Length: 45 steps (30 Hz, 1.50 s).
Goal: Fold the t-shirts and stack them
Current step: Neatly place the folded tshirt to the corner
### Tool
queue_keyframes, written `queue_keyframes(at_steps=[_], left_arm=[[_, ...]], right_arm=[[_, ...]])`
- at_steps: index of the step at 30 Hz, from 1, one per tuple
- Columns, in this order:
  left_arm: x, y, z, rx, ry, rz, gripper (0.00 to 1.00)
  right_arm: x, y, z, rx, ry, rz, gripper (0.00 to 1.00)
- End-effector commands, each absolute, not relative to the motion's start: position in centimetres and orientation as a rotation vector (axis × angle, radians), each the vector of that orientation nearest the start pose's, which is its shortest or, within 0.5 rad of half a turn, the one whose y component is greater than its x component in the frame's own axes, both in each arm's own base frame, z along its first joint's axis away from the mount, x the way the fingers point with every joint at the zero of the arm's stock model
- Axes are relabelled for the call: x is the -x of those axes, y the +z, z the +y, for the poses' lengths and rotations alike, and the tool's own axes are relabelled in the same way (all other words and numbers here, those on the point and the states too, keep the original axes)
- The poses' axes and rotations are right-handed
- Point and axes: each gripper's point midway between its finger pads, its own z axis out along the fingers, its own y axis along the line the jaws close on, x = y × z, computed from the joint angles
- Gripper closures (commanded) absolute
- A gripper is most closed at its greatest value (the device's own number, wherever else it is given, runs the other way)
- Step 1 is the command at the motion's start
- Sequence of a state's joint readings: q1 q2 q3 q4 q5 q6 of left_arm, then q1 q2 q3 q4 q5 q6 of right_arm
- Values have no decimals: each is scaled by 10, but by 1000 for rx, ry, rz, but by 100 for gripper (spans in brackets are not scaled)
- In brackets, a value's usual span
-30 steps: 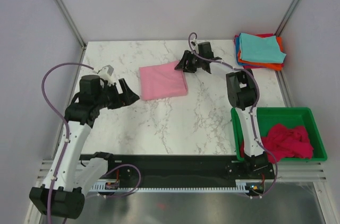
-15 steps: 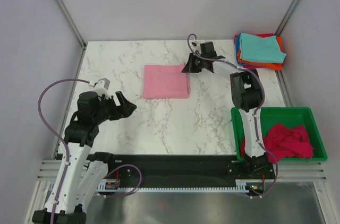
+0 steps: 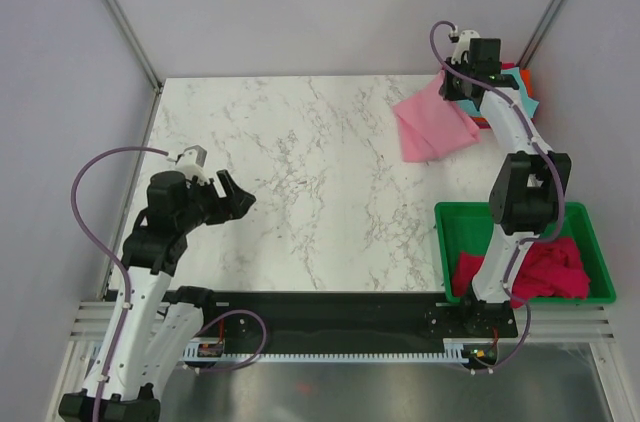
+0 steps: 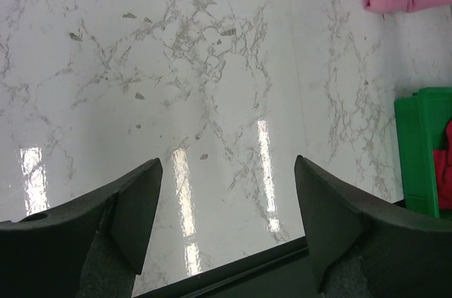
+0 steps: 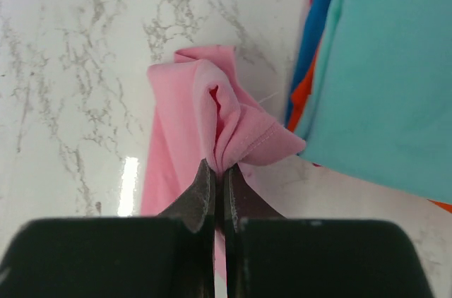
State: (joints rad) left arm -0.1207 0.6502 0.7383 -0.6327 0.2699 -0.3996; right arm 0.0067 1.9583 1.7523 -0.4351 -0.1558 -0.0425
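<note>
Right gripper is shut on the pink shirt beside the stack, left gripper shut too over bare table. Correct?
No: the left gripper is open, jaws wide apart, as the left wrist view shows. The right gripper is shut on the pink shirt beside the stack.

A glossy white counter with grey marble veining (image 3: 300, 172) carries bright streaks of reflected light (image 4: 265, 164). Plain pale grey wall panels (image 3: 300, 2) close it in on the left, far and right sides, with slanting silver metal posts (image 3: 115, 12) at the far corners. A black strip (image 3: 330, 307) runs along its near edge
</note>
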Motion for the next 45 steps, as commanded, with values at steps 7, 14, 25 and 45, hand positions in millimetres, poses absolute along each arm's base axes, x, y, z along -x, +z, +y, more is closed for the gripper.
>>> queue_keyframes(at_steps=[7,14,25,45], left_arm=[[-230,200,-92,120,-588,2131,18],[-230,198,-92,122,-585,2135,18],[-231,195,-92,127,-584,2149,18],[-231,190,-95,120,-587,2168,19]], right_arm=[[-552,268,-15,196,-12,2068,100],[-558,323,-37,154,-49,1956,100],[-568,379,-60,107,-35,1837,100],[-610,339,-126,14,-34,1838,100]])
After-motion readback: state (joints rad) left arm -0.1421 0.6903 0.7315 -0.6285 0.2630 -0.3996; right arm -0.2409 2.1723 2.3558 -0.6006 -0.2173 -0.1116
